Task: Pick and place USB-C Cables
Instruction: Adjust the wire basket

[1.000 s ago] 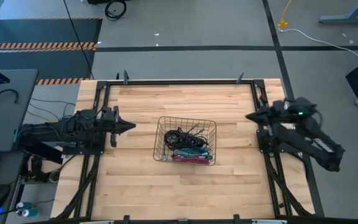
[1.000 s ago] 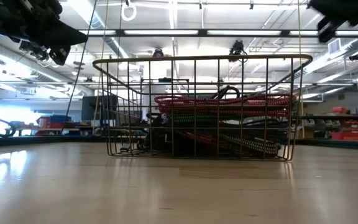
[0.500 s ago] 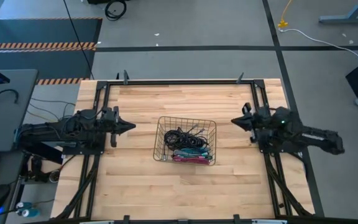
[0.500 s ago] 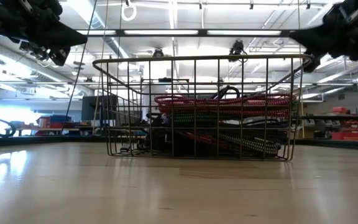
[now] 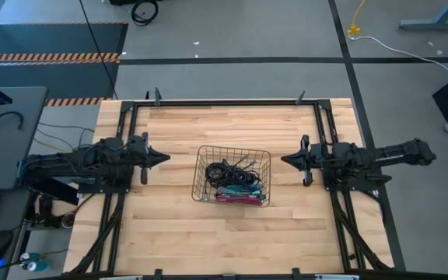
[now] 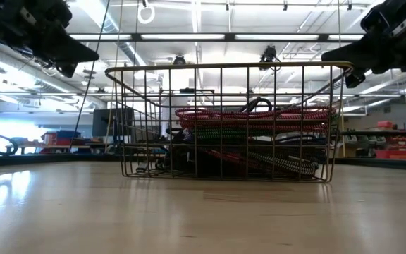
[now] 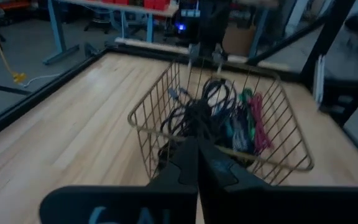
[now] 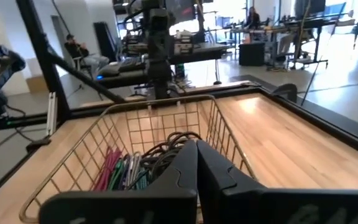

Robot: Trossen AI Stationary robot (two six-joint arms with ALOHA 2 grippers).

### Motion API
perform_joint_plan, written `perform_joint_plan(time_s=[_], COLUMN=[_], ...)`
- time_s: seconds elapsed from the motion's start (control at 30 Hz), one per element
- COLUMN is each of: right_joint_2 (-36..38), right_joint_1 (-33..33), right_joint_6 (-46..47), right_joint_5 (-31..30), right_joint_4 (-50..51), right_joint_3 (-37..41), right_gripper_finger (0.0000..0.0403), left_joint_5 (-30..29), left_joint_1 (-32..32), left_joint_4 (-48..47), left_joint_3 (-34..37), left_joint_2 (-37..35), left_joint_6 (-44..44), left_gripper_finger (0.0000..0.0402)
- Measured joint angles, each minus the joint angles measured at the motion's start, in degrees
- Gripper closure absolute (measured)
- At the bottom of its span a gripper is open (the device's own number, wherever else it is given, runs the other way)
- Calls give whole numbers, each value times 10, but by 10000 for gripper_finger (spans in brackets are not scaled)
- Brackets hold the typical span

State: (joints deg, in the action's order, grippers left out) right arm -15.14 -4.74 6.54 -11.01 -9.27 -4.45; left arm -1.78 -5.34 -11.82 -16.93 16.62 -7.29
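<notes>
A wire basket [image 5: 232, 176] stands in the middle of the wooden table and holds the USB-C cables [image 5: 235, 183]: black coils toward the far side, teal, green and magenta bundles along the near side. In the low view the cables [image 6: 252, 137] lie piled inside the basket [image 6: 228, 120]. My left gripper [image 5: 164, 158] hovers left of the basket, shut, pointing at it. My right gripper [image 5: 285, 160] hovers right of the basket, shut, pointing at it. Each wrist view shows the shut fingers, left gripper [image 7: 197, 146] and right gripper [image 8: 197, 149], aimed at the basket's cables [image 7: 219, 115] [image 8: 142, 163].
Black frame rails [image 5: 228, 102] run along the table's far edge and down both sides. Bare wood lies around the basket on every side. A long white cord with a yellow end [image 5: 379, 43] lies on the floor beyond the table. A seated person [image 8: 82, 53] shows in the room.
My right arm has swung from an angled pose near the table's right edge and stretched out level, carrying its gripper toward the table's left, closer to the basket, and clearly lower. The left arm, the basket and the cables have kept still.
</notes>
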Motion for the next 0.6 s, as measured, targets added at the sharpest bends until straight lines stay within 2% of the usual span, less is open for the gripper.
perform_joint_plan(time_s=[0.23,0.33,0.6], right_joint_2=[-3,-2,16], right_joint_1=[-14,-15,-15], right_joint_6=[-4,-1,27], right_joint_5=[19,21,19], right_joint_4=[12,12,-1], right_joint_3=[0,0,0], right_gripper_finger=[403,403,403], left_joint_5=[1,19,36], left_joint_1=[0,0,0], left_joint_4=[-5,10,-72], left_joint_3=[4,4,5], left_joint_2=[31,34,-24], left_joint_6=[54,73,-9], left_gripper_finger=[401,401,401])
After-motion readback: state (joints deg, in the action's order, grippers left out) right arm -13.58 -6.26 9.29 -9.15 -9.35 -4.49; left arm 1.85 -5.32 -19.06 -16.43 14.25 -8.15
